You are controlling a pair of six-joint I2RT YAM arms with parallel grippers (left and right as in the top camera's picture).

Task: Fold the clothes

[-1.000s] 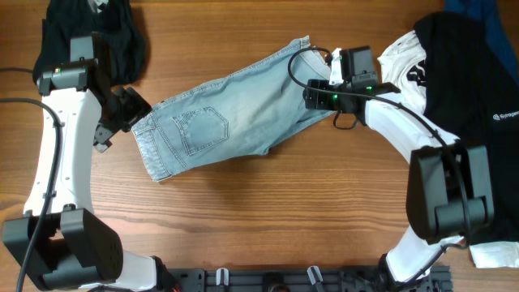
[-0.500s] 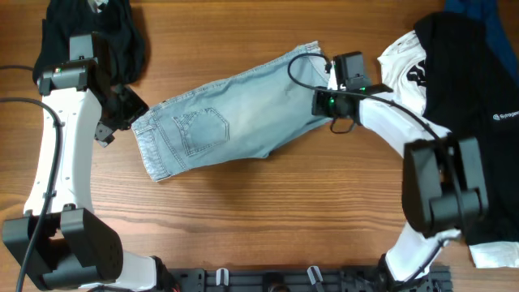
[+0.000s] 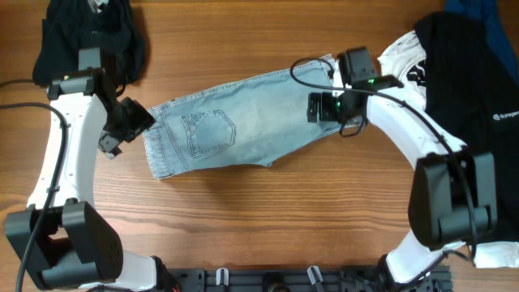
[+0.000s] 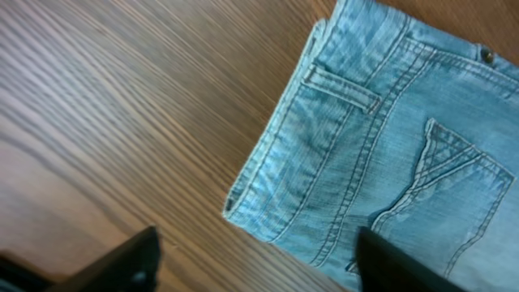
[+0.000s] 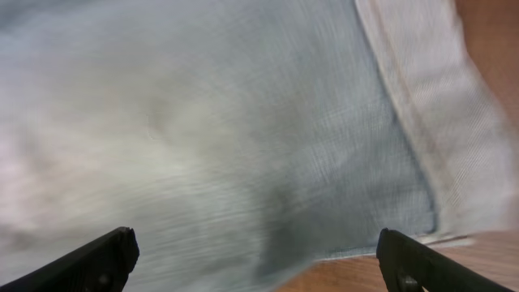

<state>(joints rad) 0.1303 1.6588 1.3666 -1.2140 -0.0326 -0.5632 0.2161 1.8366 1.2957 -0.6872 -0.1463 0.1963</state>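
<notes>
A black heap (image 3: 89, 32) sits in the far left corner, out of my way. My left gripper (image 4: 255, 264) hangs just off the waistband end of the shorts (image 3: 227, 126). Its fingers are spread wide and hold nothing, with the waistband corner just ahead of them. I judge that stance suits a pinch on that corner.

The shorts lie flat across the middle of the worktop (image 3: 268, 219), a little toward the far edge. The back pocket faces up, the waistband points to the left edge and the leg hems to the right.

My right gripper (image 5: 259, 264) hovers low over the hem end, also wide and empty, with denim filling the space between its fingers. That view is blurred, so I cannot tell whether the tips touch cloth. With one gripper at each end, I judge the next fold brings hem toward waistband.

A white printed shirt (image 3: 401, 65) and a black garment (image 3: 470, 81) lie piled along the right edge, no part of this job.
</notes>
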